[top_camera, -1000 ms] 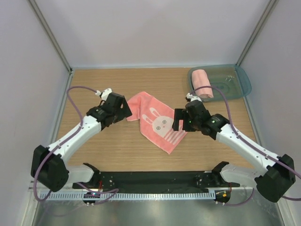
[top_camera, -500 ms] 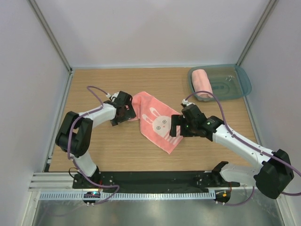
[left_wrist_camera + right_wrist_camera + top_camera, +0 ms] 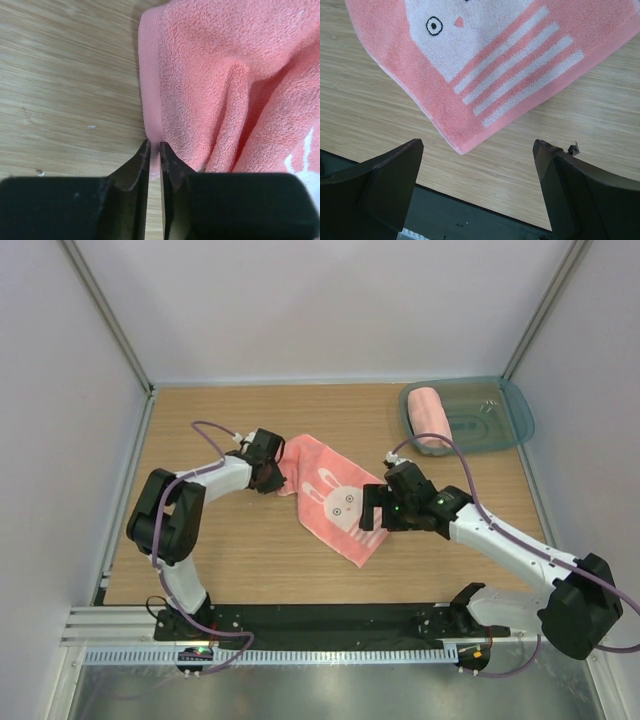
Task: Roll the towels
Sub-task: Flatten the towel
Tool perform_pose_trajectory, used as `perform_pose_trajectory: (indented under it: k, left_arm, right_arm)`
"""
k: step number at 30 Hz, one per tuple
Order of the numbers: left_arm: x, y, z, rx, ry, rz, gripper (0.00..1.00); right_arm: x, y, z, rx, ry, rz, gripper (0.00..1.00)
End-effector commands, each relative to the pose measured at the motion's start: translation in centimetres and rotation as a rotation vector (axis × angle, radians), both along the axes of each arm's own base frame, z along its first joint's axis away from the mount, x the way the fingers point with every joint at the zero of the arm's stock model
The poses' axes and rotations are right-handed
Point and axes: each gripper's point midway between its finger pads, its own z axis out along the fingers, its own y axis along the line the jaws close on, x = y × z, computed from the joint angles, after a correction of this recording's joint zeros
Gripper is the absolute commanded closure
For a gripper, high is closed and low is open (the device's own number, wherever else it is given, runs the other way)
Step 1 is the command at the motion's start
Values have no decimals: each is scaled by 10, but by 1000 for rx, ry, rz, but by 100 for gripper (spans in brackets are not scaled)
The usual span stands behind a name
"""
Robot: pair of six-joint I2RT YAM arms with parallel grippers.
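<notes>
A salmon-pink towel [image 3: 322,472] with a white bunny face and stripes lies flat mid-table. In the left wrist view its hem [image 3: 150,100] runs down between the two black jaws, which pinch it. My left gripper [image 3: 272,478] [image 3: 154,146] is shut on that left edge, and the cloth bunches into folds beside it. Above the striped right corner [image 3: 520,75] my right gripper [image 3: 372,508] [image 3: 477,146] hangs open, with the corner's tip and bare wood between its jaws. A second, plain pink towel [image 3: 432,418] lies rolled in the tray.
A teal plastic tray [image 3: 505,410] sits at the back right corner of the wooden table [image 3: 230,550]. Pale walls enclose the table on three sides. A black base rail [image 3: 330,620] runs along the near edge.
My left arm has swung in to the towel's left edge, and its gripper has shut on the hem. My right gripper has shifted slightly left and nearer over the striped corner, still open.
</notes>
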Motion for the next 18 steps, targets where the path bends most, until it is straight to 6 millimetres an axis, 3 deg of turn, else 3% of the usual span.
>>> perform_pose_trajectory:
  k: [1, 3, 8, 9, 12, 14, 15, 16, 18]
  left_arm:
    - [5, -9, 0, -45, -8, -13, 90]
    - [6, -9, 3, -49, -13, -14, 100]
    - [-1, 1, 11, -63, -22, -10, 100]
    - [0, 7, 22, -75, -45, 3, 99]
    - [-15, 26, 24, -68, -27, 34, 100]
    - [-20, 43, 38, -71, -52, 65, 100]
    - [-32, 53, 34, -54, -23, 78, 100]
    - [-34, 62, 48, -56, -59, 90, 100]
    - [-46, 76, 52, -37, -54, 106, 100]
  right_arm:
    - [-1, 16, -3, 76, 19, 13, 0]
    - [-6, 19, -15, 82, 56, 20, 0]
    - [-10, 34, -34, 120, 105, 22, 0]
    - [-11, 34, -43, 103, 123, 20, 0]
    - [-10, 36, -54, 88, 144, 18, 0]
    - [-10, 37, -66, 66, 166, 23, 0]
    - [-9, 37, -68, 57, 168, 26, 0]
    - [-7, 35, -75, 35, 177, 20, 0]
    - [-3, 32, -80, -2, 175, 17, 0]
